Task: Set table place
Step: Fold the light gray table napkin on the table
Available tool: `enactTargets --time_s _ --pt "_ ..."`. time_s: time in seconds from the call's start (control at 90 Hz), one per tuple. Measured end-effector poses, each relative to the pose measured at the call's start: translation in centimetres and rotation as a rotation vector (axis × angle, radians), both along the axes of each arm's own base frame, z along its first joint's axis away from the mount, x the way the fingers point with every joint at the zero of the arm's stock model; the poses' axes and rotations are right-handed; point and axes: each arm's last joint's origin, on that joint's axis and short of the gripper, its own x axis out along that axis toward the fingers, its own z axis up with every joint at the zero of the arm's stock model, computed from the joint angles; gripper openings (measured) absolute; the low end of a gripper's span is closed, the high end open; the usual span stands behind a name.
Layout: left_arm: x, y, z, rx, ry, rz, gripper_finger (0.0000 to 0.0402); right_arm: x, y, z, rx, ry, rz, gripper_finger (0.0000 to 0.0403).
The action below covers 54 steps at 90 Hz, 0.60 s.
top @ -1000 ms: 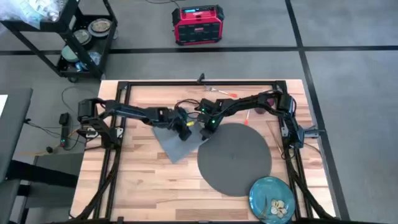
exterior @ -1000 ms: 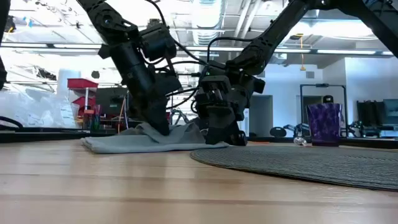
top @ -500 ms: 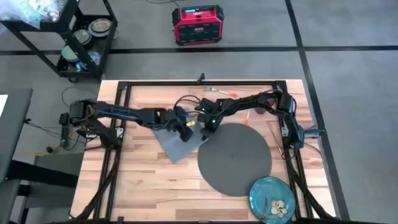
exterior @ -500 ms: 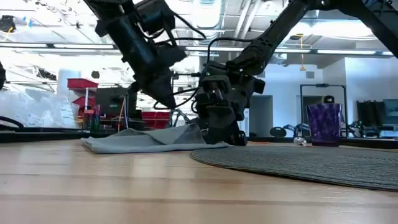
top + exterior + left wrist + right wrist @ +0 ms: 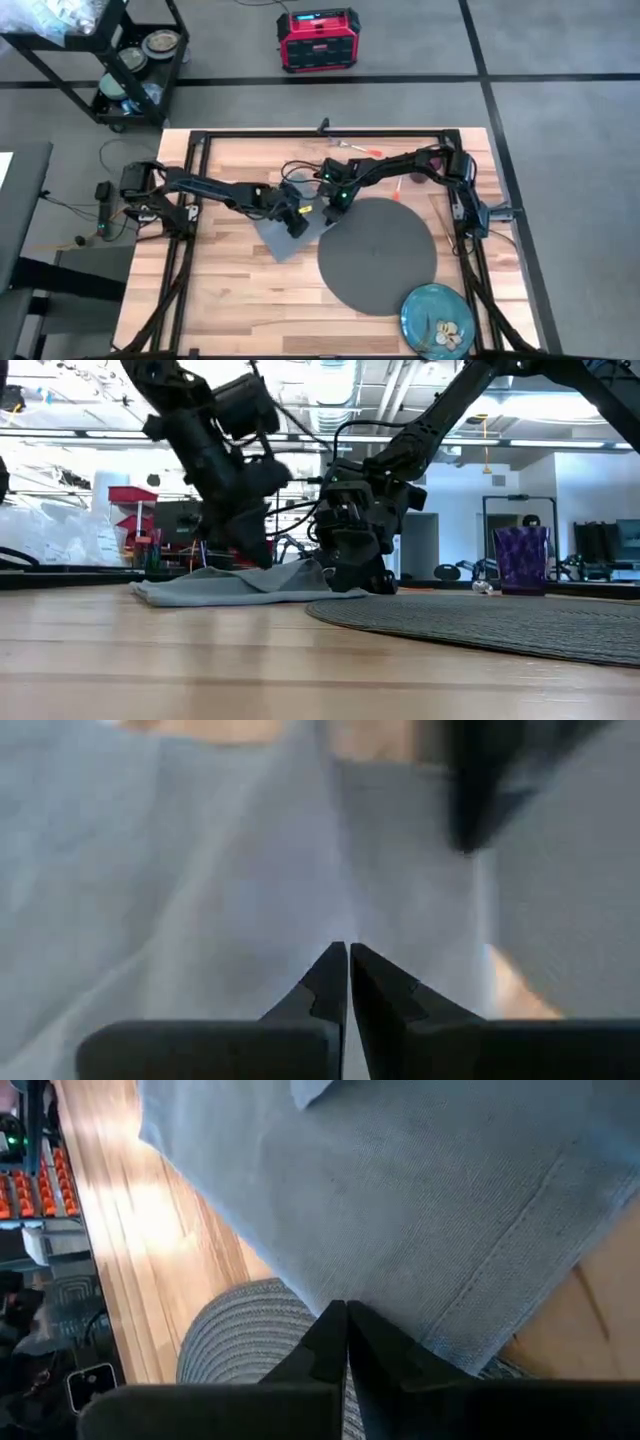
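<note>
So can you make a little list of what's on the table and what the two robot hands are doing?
napkin: grey cloth napkin, lying rumpled on the table, one corner at the mat's edge
mat: round dark grey mat, bare
plate: blue-green plate, near the table's front edge, overlapping the mat's rim
cup: purple cup, beyond the mat
left gripper: over the napkin, fingers together
right gripper: at the napkin's corner by the mat, fingers together

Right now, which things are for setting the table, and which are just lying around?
For the job: napkin, round mat, plate, purple cup, orange-handled cutlery.
Just lying around: red box, black cart.
</note>
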Motion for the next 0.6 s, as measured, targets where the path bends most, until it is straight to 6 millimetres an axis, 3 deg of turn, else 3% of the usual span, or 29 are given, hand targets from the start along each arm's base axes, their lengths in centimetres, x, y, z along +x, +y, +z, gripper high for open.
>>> enactTargets --time_s 0.289,0.344,0.478,0.6 --pt "-0.8 4.0 0.0 0.081 0.021 0.104 0.0 0.0 0.2 0.0 -0.003 -0.002 0.011 0.0" --pt "-1.3 5.0 1.0 0.13 0.029 0.163 0.0 0.0 0.3 0.0 -0.005 -0.002 0.02 0.0" --pt "-1.3 5.9 6.0 0.303 -0.123 0.256 0.0 -0.1 0.6 -0.1 -0.009 0.003 0.038 0.0" --pt "-2.0 5.7 6.5 0.266 -0.107 0.227 0.0 -0.1 0.5 -0.1 -0.009 0.004 0.038 0.0"
